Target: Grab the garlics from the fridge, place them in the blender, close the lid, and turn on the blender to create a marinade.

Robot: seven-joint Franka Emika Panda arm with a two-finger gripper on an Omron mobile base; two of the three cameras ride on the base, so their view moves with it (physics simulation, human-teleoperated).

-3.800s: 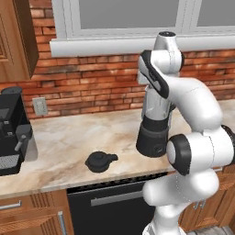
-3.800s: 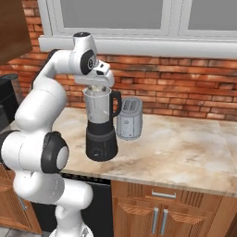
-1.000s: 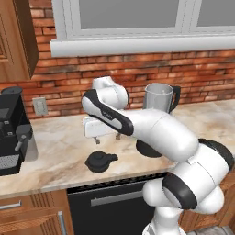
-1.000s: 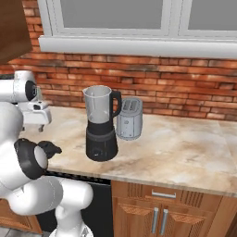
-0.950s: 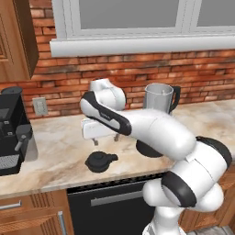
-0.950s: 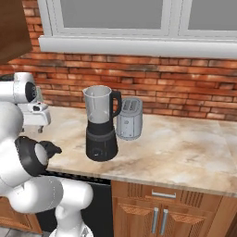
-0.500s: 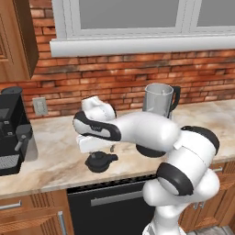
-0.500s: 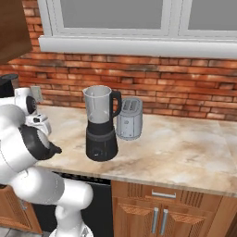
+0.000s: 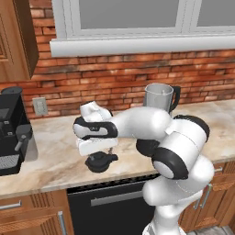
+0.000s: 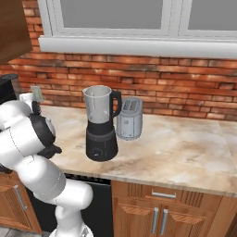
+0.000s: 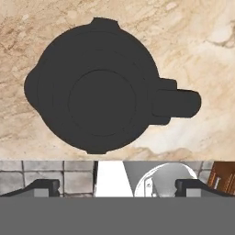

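Note:
The black round lid (image 11: 98, 96) lies flat on the marble counter, its knob up and one tab pointing right in the hand view. My gripper (image 11: 117, 186) hangs straight above it, open, with the two dark fingertips (image 11: 46, 186) spread wide and nothing between them. In the left base view the hand sits just over the lid (image 9: 102, 161), with the gripper (image 9: 100, 153) close above it. The blender (image 10: 101, 122) stands uncovered further right on the counter, clear jar on a black base, and its jar (image 9: 158, 97) rises behind my arm. The garlics and the fridge are out of view.
A boxy black coffee machine (image 9: 13, 133) stands at the counter's left end. A silver toaster (image 10: 128, 119) sits right beside the blender. The brick wall and window sill (image 9: 137, 46) run behind, and the counter's front edge (image 9: 55, 183) lies close to the lid.
My arm swung away from the blender's mouth, leftward and down. The hand has dropped from above the counter to just over the lid.

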